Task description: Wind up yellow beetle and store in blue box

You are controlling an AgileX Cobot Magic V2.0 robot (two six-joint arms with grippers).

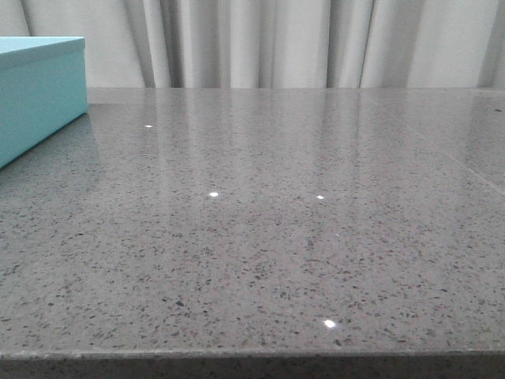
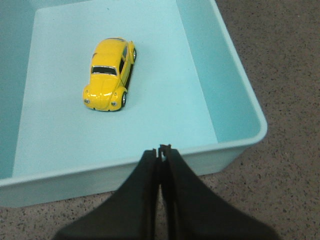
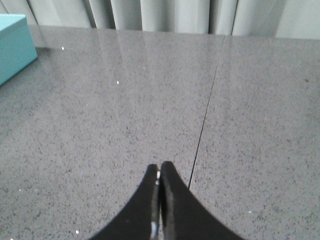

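Note:
The yellow beetle [image 2: 109,75] rests on its wheels on the floor of the blue box [image 2: 235,145], seen in the left wrist view. My left gripper [image 2: 161,150] is shut and empty, hanging just over the box's near rim, apart from the car. The blue box also shows at the far left of the front view [image 1: 39,91] and at a corner of the right wrist view [image 3: 14,45]. My right gripper [image 3: 159,167] is shut and empty above the bare grey table, well away from the box. Neither gripper shows in the front view.
The grey speckled stone table [image 1: 276,221] has a thin seam [image 3: 205,120] running past my right gripper. Pale curtains [image 1: 300,39] hang behind the far edge. The table's front edge [image 1: 252,355] runs along the bottom of the front view.

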